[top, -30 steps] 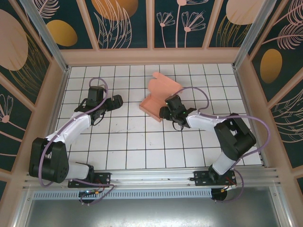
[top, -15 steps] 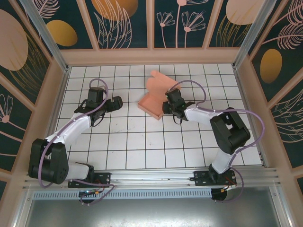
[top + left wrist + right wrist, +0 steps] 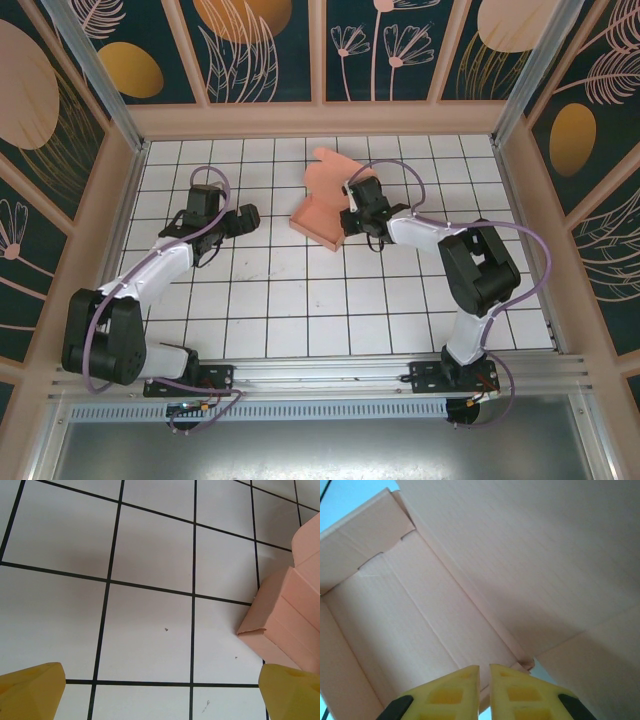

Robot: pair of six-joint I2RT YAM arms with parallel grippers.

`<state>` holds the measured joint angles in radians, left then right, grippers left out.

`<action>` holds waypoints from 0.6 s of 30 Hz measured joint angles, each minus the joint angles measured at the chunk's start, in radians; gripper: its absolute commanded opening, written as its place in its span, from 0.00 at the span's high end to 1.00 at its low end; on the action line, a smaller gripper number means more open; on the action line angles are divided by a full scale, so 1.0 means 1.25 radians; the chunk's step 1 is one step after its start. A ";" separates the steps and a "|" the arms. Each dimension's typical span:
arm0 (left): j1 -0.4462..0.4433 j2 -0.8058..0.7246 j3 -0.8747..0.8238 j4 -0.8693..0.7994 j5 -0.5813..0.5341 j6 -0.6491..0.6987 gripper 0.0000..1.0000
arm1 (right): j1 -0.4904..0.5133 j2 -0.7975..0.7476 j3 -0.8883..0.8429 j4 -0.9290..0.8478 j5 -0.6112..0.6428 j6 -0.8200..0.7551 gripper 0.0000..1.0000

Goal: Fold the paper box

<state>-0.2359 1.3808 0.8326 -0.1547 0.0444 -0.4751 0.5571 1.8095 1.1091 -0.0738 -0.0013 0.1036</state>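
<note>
I saw right end effector (image 3: 484, 676) close nearly shut against the salmon-pink cardboard paper box (image 3: 320, 205), upper centre, nudging it up-left; hold unclear | left end effector (image 3: 161, 680) wide open, empty | fold looked started

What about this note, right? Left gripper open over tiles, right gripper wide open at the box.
Wrong on the right gripper: the right wrist view shows it nearly closed at the paper box. The left gripper is open over tiles.

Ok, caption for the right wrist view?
Right gripper, nearly shut, at the mouth of the half-folded pink paper box, lid flap standing open.
</note>
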 measured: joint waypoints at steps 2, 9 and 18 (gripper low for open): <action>0.000 0.010 0.003 0.001 0.000 0.000 0.02 | 0.000 0.000 0.005 -0.001 -0.015 -0.023 0.87; 0.000 0.027 0.010 0.002 0.003 0.000 0.01 | 0.000 0.004 0.032 -0.022 -0.045 -0.100 0.75; 0.000 0.027 0.012 0.004 0.003 0.000 0.01 | 0.005 -0.052 0.009 -0.003 0.077 0.119 0.35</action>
<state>-0.2359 1.4151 0.8474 -0.1501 0.0486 -0.4751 0.5640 1.7443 1.1210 -0.0780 0.0948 0.2520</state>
